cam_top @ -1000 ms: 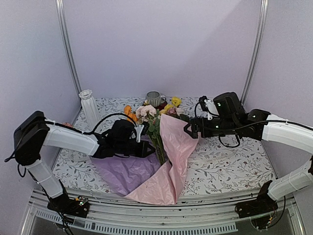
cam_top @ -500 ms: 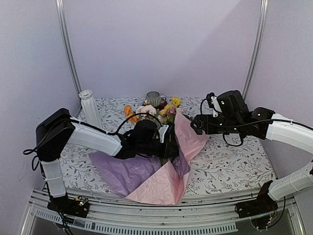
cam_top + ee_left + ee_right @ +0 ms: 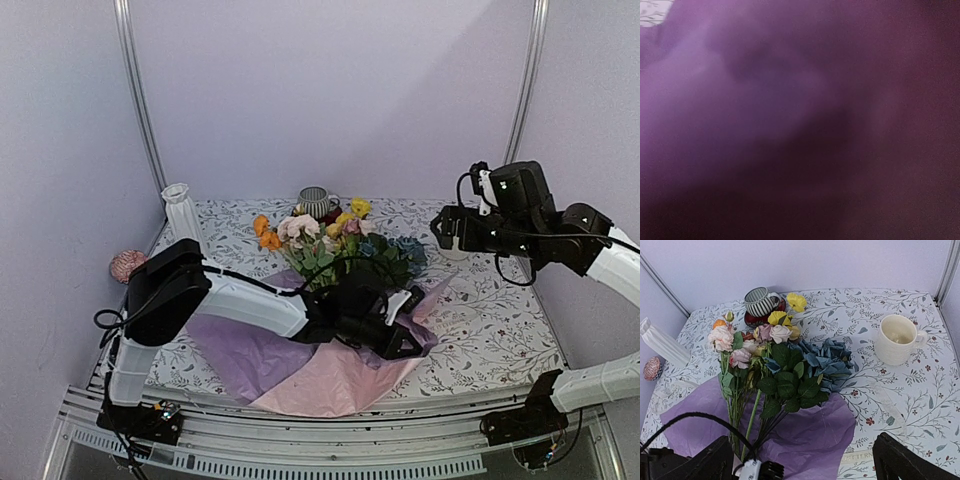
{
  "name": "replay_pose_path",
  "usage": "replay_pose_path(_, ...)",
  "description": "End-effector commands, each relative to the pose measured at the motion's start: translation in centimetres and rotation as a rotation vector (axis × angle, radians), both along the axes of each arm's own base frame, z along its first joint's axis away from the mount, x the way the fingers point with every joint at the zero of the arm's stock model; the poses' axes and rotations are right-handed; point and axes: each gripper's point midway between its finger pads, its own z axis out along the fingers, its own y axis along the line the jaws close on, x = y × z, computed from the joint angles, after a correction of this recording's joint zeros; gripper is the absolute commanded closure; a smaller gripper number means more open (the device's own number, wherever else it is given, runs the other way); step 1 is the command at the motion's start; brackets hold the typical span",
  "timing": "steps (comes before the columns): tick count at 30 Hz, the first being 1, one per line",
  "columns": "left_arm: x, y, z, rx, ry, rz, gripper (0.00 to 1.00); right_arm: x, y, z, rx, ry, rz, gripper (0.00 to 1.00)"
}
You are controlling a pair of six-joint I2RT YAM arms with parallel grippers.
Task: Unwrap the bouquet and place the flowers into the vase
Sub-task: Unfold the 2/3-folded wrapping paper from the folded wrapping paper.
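Counting from the near edge outward: one sheet of pink-lilac tissue paper (image 3: 250, 350) lies opened flat, one bunch of flowers (image 3: 785, 360) lies on it with stems toward the arms and heads toward the back, and among them show two yellow blooms, an orange one, several pink and cream ones and a cluster of dusty-blue roses with dark leaves. Beyond stand two mugs, a cream mug (image 3: 897, 339) at the right and a grey striped mug (image 3: 315, 201) at the back centre. One white ribbed vase (image 3: 181, 215) stands upright at the far left, well apart from the flowers, and one small pink ball (image 3: 127, 265) sits near it at the left edge. The table (image 3: 480, 330) wears a white cloth printed with leafy sprigs; plain lilac walls and two metal poles close the back. The left gripper (image 3: 403, 340) reaches across low onto the paper beside the stems, jaws together; its own camera sees only purple blur, so I cannot tell whether it pinches anything. The right gripper (image 3: 443, 228) hangs raised at the far right, jaws wide apart, holding nothing.
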Motion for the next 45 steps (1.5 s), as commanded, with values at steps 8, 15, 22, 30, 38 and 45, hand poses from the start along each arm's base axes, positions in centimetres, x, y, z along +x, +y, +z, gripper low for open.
replay_pose_path(8,-6.9,-0.5,3.9,-0.033,-0.014,-0.219,1.0,-1.3,-2.6,3.6,-0.015,-0.052,-0.039,0.01)
replay_pose_path(15,-7.1,3.1,9.3,-0.051,-0.078,-0.147,1.0,-2.9,-2.9,1.1,0.008,0.012,-0.014,0.01)
replay_pose_path(22,-5.4,7.1,13.2,-0.009,-0.169,-0.009,1.0,-4.3,-0.3,-1.0,0.057,0.076,0.146,0.0)
replay_pose_path(30,2.5,16.4,11.6,0.135,-0.225,0.319,1.0,-3.6,2.1,-3.8,0.102,0.166,0.166,0.01)
replay_pose_path(38,9.0,25.8,6.8,0.323,-0.218,0.586,1.0,-1.5,4.2,-5.6,0.198,0.238,0.081,0.05)
replay_pose_path(45,11.2,30.3,2.8,0.457,-0.206,0.734,1.0,1.0,4.5,-6.8,0.167,0.283,-0.056,0.16)
